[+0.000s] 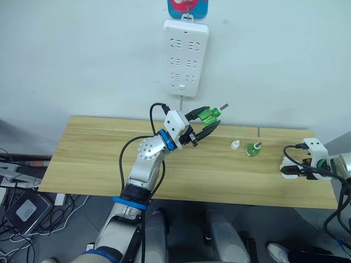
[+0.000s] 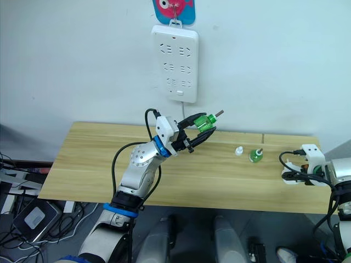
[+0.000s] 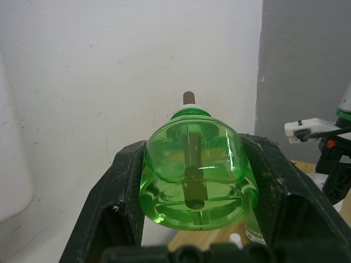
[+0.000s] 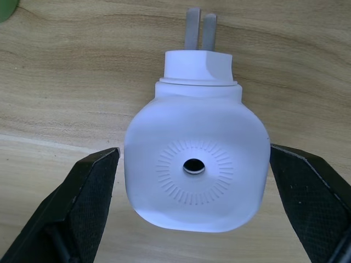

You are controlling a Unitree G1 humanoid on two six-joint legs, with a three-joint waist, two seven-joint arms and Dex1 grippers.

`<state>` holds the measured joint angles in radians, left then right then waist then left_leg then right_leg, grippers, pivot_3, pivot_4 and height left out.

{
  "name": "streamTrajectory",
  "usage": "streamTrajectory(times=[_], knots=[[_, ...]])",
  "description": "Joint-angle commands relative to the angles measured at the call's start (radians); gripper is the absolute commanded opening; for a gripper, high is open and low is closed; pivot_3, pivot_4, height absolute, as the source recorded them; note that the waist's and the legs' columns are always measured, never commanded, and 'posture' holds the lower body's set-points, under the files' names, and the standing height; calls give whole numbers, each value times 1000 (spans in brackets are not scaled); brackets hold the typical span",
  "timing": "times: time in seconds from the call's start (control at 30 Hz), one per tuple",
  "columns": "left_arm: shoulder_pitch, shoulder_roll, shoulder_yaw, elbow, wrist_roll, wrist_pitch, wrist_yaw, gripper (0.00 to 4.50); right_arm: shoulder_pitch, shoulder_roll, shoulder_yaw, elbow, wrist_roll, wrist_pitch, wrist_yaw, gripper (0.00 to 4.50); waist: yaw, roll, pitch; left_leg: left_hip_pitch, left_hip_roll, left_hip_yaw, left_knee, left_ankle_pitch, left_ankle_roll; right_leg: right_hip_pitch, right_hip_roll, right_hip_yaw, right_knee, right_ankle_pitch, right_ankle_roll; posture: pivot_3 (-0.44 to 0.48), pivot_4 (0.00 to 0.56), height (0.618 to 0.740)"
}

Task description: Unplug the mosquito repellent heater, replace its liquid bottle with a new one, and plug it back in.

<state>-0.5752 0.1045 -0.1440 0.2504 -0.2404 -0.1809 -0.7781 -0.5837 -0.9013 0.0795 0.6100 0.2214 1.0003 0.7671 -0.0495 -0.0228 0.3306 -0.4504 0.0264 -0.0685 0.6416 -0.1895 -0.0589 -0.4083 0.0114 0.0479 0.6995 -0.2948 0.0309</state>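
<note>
glossy clear green plastic bottle [image 3: 194,170], smooth matt white plastic heater [image 4: 194,164] with metal prongs [image 4: 197,27], grained wood table [image 1: 109,159].

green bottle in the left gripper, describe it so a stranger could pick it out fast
Below the white power strip on the wall, the left gripper holds a clear green bottle in the air, wick pointing right. The other green bottle stands on the wooden table beside a small white cap.
</note>
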Motion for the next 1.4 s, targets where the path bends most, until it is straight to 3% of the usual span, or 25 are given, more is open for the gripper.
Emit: streamTrajectory(times=[0.03, 0.17, 0.5, 0.7, 0.8, 0.97, 1.17, 1.27, 1.4], knots=[[-4, -9, -6, -29, -5, -10, -5, 2265, -10, -17, -15, 8, -17, -11, 17, 4089, 0, 0, 0, 0, 0, 0, 0, 0, 0, 0, 0, 0, 0, 0, 0, -17, 361, 740], [-3, -9, -7, -29, -5, -9, -6, 2265, -14, -12, -31, 14, -16, -8, 23, 2964, -1, -1, 0, 0, 0, 0, 0, 0, 0, 0, 0, 0, 0, 0, 0, -17, 361, 740], [24, 5, -26, -88, -45, 26, -70, 2265, 27, -121, -114, -132, 49, 92, 112, 2966, 4, 3, 4, 0, 0, 0, -1, 0, 0, 1, -2, 0, -1, 0, 0, -29, 349, 740], [46, 58, -42, -201, -147, 140, -199, 2265, 220, -257, -297, -498, 366, 374, 355, 2966, 4, 7, 7, 1, 0, -1, -2, 0, 0, 2, -1, -2, -2, 0, 0, -52, 347, 740], [59, 98, -57, -233, -187, 180, -289, 2265, 190, -232, -465, -583, 554, 587, 399, 2966, -7, 8, 8, 1, 0, -1, -2, 0, 0, 2, 0, -1, -2, 0, 0, -79, 343, 740], [59, 130, -54, -253, -251, 248, -379, 2265, 110, -222, -535, -466, 895, 614, 222, 2966, -8, 7, 8, 1, 0, 0, 0, 0, 0, 2, 0, -1, -3, -1, 2, -102, 340, 740], [27, 115, -52, -228, -252, 258, -407, 2265, 98, -249, -480, -456, 1392, 614, -76, 2966, -9, 7, 8, -1, -1, 2, -1, -1, 1, 2, 0, 0, -4, 0, 1, -118, 339, 740], [19, 102, -56, -231, -251, 265, -410, 2265, 143, -297, -411, -476, 1665, 504, -255, 2966, -9, 7, 8, -1, -1, 2, -1, -1, 2, 2, 0, 1, -4, 0, 1, -117, 339, 740], [10, 85, -60, -237, -247, 268, -412, 2265, 162, -319, -374, -517, 1751, 442, -306, 2966, -9, 7, 8, -1, -1, 2, 0, -1, 2, 2, 1, 0, -4, -1, 3, -115, 339, 740]])
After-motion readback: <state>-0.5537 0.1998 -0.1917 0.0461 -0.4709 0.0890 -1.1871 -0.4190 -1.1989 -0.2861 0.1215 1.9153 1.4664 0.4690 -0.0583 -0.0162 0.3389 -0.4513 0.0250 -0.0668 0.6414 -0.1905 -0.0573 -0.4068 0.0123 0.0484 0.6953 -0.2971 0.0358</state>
